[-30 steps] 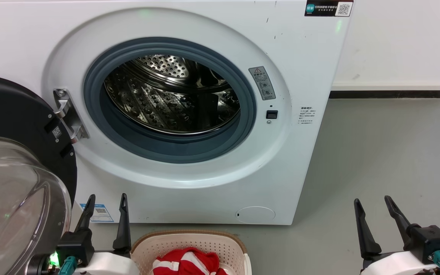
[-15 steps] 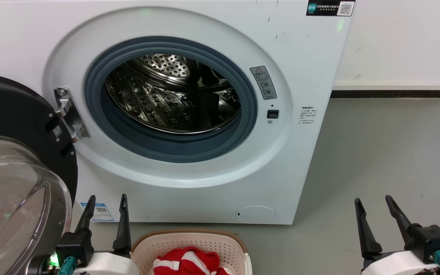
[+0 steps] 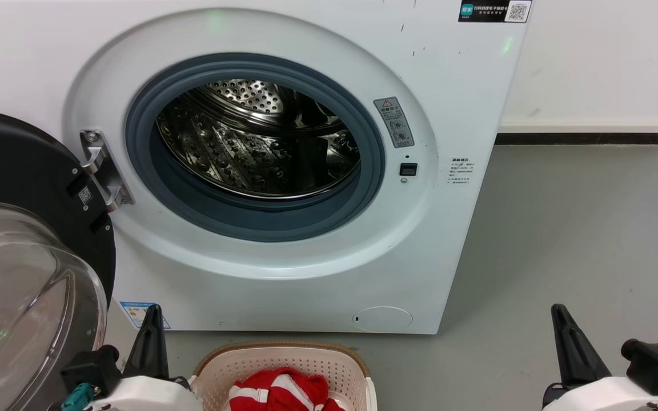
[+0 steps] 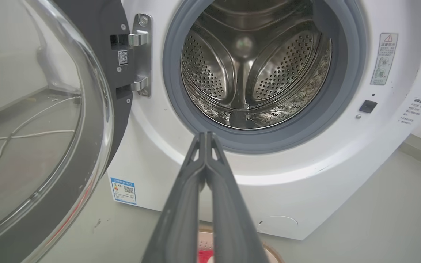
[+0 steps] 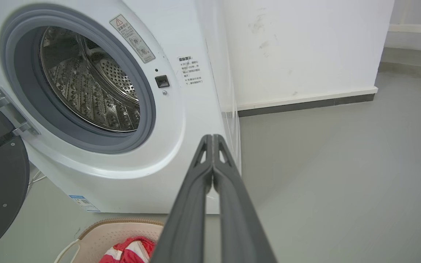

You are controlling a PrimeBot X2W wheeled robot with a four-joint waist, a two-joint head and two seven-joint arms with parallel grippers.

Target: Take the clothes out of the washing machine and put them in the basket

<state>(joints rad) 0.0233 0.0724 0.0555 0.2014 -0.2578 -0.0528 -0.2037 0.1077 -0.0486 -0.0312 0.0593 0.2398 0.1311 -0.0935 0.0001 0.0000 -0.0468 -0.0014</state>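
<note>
The red and white clothes [image 3: 280,391] lie bunched in the cream basket [image 3: 283,346] on the floor, just in front of the washing machine [image 3: 466,85]. Its steel drum [image 3: 260,142] shows no fabric inside. My left gripper [image 3: 153,311] is shut with nothing in it, left of the basket. My right gripper [image 3: 558,311] is shut on nothing too, well to the basket's right. In the left wrist view the fingertips [image 4: 206,135] meet below the porthole. In the right wrist view the clothes [image 5: 130,250] and basket [image 5: 122,228] sit at lower left.
The black-framed glass door [image 3: 20,274] stands swung open at the left, close beside my left arm. Grey floor [image 3: 580,240] spreads to the right of the machine, up to a white wall with a dark skirting [image 3: 580,138].
Both grippers went from open to shut and dropped slightly lower in the head view. The clothes and basket have not moved.
</note>
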